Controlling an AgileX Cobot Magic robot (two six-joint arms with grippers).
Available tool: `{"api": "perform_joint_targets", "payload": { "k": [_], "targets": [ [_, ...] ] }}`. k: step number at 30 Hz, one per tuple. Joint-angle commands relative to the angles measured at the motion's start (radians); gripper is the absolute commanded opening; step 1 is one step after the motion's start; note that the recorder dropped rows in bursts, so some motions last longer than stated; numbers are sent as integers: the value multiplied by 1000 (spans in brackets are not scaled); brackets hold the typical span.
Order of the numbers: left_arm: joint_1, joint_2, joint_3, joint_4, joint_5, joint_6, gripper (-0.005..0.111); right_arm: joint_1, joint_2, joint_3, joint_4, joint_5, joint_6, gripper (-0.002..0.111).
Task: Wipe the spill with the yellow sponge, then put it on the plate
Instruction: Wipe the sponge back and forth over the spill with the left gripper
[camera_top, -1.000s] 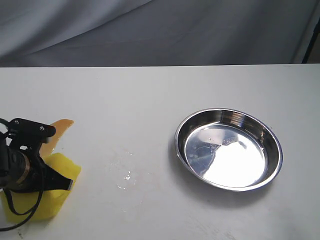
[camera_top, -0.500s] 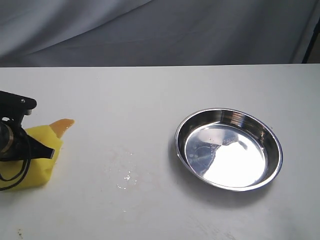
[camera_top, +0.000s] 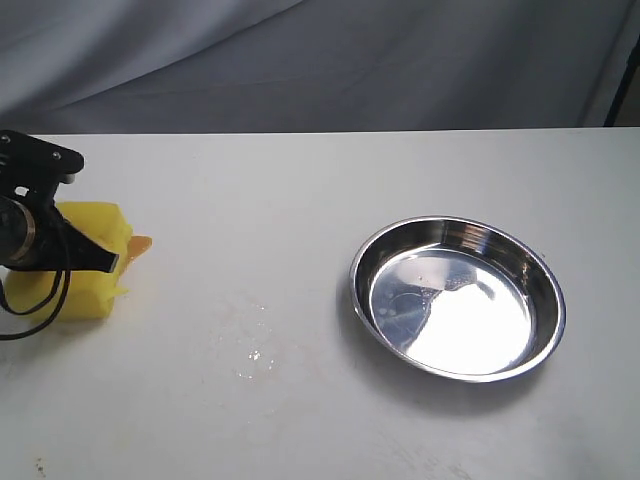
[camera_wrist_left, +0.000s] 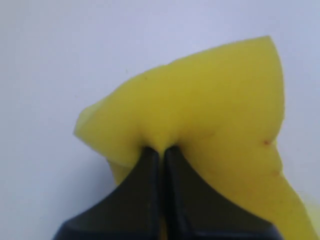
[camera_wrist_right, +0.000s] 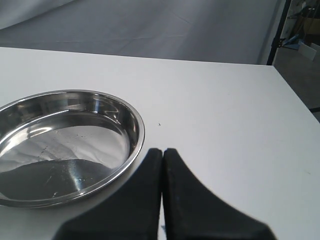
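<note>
1. Sponge (camera_top: 85, 262) was at the far left of the table (camera_top: 300, 180) in the exterior view, raised off the surface. The left pincer (camera_top: 104, 262) was clenched on it, and the left wrist view showed both fingers (camera_wrist_left: 142, 200) squeezing a fold of the yellow foam (camera_wrist_left: 210, 100) between them.
2. Only a small amber tip of the spill (camera_top: 138, 243) showed, by the sponge's edge on the side facing the plate (camera_top: 458, 224). The rest was hidden under the foam, so its long axis could not be read.
3. Faint droplets (camera_top: 255, 355) lay on the table between the sponge and the plate.
4. Well apart from the sponge, the plate lay to its right and somewhat nearer the camera, with nothing in it.
5. In its own wrist view the right pincer (camera_wrist_right: 162, 152) was closed on nothing, near the plate's rim (camera_wrist_right: 136, 125).
6. The left arm already had the sponge, so the wipe seemed to be its job. The next stroke probably needed to run rightward, over the amber tip and the droplets, towards the plate.
</note>
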Motion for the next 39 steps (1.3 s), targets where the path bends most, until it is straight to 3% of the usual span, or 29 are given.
{"api": "perform_joint_targets", "payload": {
  "k": [1, 9, 13, 20, 25, 32, 39],
  "targets": [
    [7, 3, -7, 54, 26, -15, 0, -7, -4, 2, 4, -4, 4, 0],
    [143, 29, -5, -23, -27, -6, 0, -7, -4, 2, 4, -4, 4, 0],
    [177, 56, -5, -133, -87, 112, 0, -7, -4, 2, 4, -4, 4, 0],
    [177, 121, -5, -285, -99, 278, 0, -7, -4, 2, 4, -4, 4, 0],
    [174, 152, -5, -351, -224, 278, 0, -7, -4, 2, 4, -4, 4, 0],
    [140, 167, -5, -343, -325, 277, 0, -7, -4, 2, 4, -4, 4, 0],
    [90, 192, -5, -343, -319, 275, 0, -7, -4, 2, 4, -4, 4, 0]
  ]
}}
